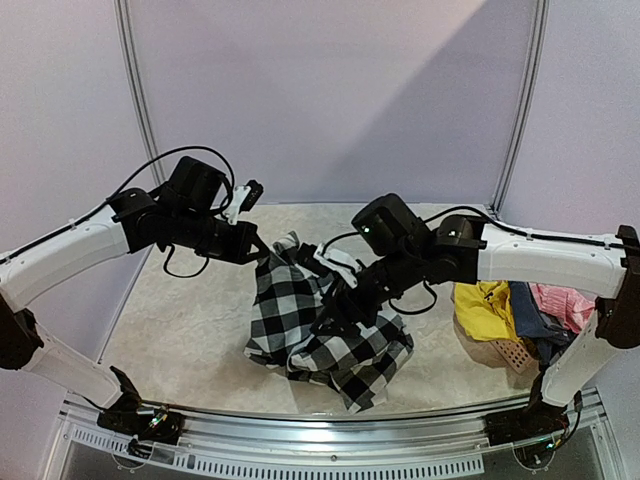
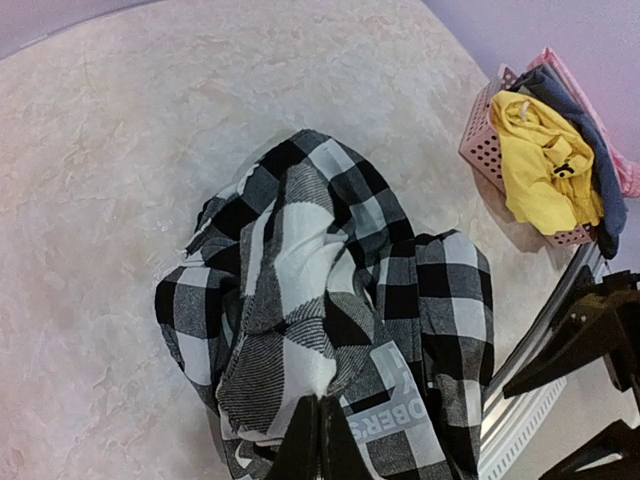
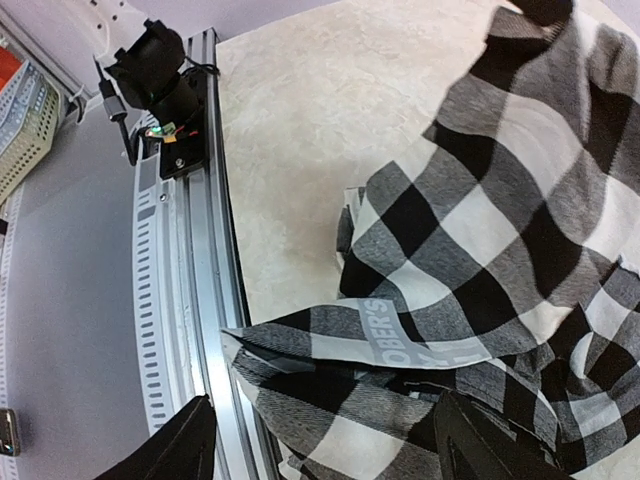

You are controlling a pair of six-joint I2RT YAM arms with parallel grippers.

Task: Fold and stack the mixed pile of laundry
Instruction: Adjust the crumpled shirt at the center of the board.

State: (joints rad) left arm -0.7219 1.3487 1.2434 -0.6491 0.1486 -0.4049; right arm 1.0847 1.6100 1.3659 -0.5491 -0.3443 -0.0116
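Opening out the checked shirt [image 1: 300,320] appears to be the step in hand. The left tool [image 2: 318,420] is pinched shut on an upper fold and holds it raised, while the rest lies heaped at mid-counter [image 1: 190,320]. The right tool [image 3: 325,430] has its fingers spread wide over the shirt's near edge and grips nothing. The next move probably calls for closing on an opposite corner, so the cloth can be drawn flat. Yellow [image 1: 483,303], blue-grey [image 1: 530,322] and pink [image 1: 565,300] garments wait in the basket [image 1: 510,352] at the right. The counter is pale and marbled, and the walls [image 1: 330,100] are plain lilac panels.
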